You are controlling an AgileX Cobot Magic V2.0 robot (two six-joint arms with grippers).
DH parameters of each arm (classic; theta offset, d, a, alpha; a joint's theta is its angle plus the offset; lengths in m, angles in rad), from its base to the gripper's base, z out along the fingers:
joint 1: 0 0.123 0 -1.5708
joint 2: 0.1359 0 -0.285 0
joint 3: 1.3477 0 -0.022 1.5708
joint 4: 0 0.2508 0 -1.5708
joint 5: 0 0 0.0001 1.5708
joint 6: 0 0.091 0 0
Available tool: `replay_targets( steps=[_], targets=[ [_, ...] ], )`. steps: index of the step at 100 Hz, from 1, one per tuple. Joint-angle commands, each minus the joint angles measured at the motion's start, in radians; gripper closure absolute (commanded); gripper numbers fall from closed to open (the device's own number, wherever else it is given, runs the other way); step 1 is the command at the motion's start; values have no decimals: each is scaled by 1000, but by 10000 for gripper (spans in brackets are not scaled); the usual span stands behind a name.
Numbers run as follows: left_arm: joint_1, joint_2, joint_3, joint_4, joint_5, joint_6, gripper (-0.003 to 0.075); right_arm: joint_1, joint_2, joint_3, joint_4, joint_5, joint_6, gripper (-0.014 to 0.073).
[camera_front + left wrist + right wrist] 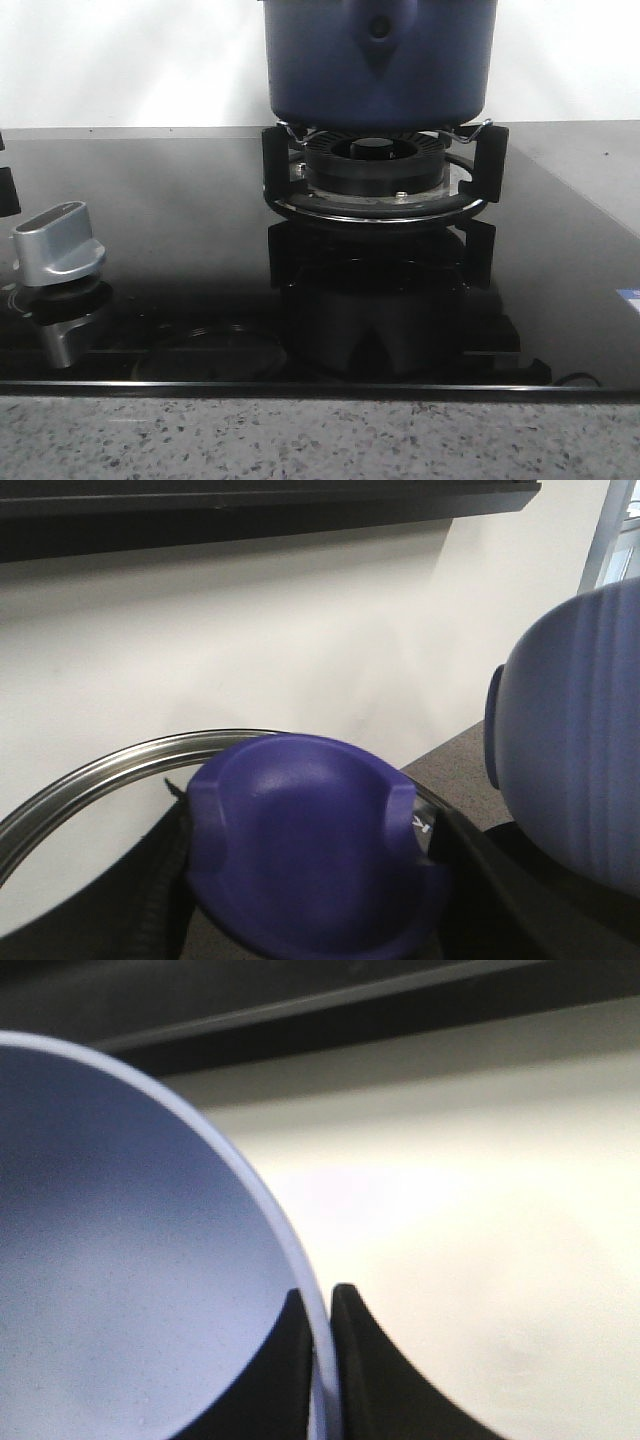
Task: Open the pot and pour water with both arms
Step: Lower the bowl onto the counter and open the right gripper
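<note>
Stove knob of silver metal, set on a black base, stood at the far left of the glossy black glass cooktop, which lay on a speckled grey desk. Its reflection showed in the glass below it.

Further right, the black ribbed burner ring sat inside a black pan support with a chrome rim. The large round dark-blue pot with smooth matte sides sat on that support, its pointed triangular handle mount with a round rivet facing the room. Its upper part ran out of the front view.

From the left wrist, the left tool was clamped on the purple rounded knob of a lid, whose steel rim curved out beside it. The pot's side showed close by, apart from the lid, so the pot was uncovered.

From the right wrist, the right tool was pinched on the pot's thin rim, one black finger inside the pale blue interior and the other outside, a white wall beyond.
</note>
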Motion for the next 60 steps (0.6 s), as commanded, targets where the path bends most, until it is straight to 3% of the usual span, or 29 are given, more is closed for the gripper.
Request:
replay_targets(
  steps=[1, 27, 41, 60],
  targets=[
    [1, -56, -39, -82, -5, -3, 604, -6, -67, -87, 1, 63, -6, 660],
    [1, -56, -39, -82, 18, -3, 604, -40, -109, -294, 1, 551, -6, 660],
    [0, -56, -39, -99, 66, -3, 604, -107, -118, -434, 1, 883, -6, 660],
    [-2, -56, -39, -142, 129, -3, 604, -217, -118, -580, 1, 1182, -4, 660]
  ],
)
